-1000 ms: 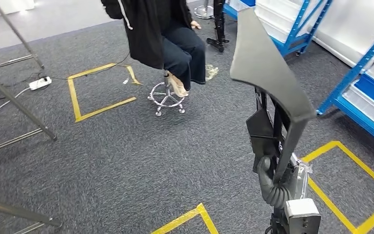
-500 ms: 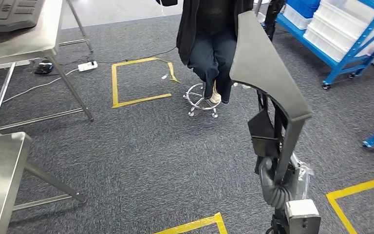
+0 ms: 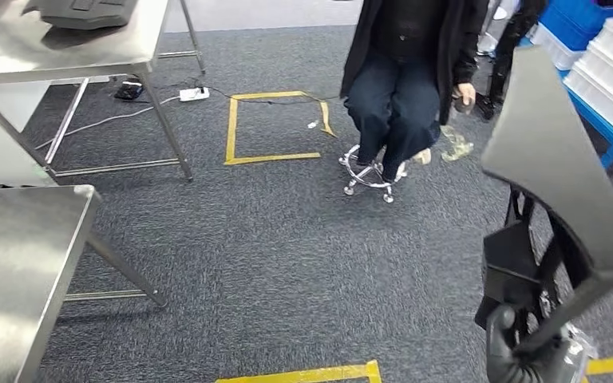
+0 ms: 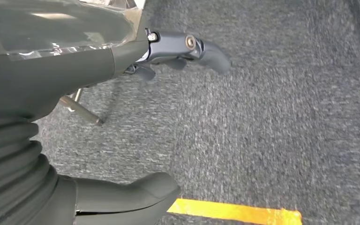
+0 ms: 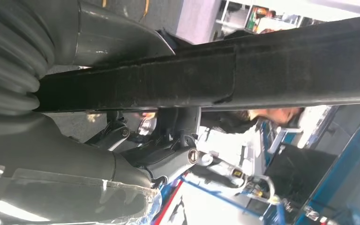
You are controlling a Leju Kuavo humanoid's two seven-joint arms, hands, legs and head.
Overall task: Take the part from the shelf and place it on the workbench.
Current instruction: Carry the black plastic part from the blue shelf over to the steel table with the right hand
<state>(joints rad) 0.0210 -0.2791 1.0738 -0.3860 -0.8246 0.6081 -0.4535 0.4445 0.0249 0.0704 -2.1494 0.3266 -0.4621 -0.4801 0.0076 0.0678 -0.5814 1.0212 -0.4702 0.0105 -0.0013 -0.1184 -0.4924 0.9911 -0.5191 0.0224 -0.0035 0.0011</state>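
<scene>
A: Why is the right hand (image 3: 519, 351) at 5 o'clock, low? 
B: It grips the part (image 3: 555, 171) by its lower strut, so the broad dark panel stands upright; the left hand (image 4: 136, 122) holds nothing, fingers apart.
A: Room to go?
B: The bench (image 3: 16, 263) edge is at 8 o'clock; open carpet between; a seated person (image 3: 403, 72) at 1 o'clock.

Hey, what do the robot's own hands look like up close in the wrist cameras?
The left hand has a grey ribbed cover, a thick smooth grey thumb and darker, bluish-grey fingers with silver pivot screws. A clear plastic wrap lies over its back. The right hand looks the same: ribbed grey cover, dark fingers, clear plastic.
</scene>
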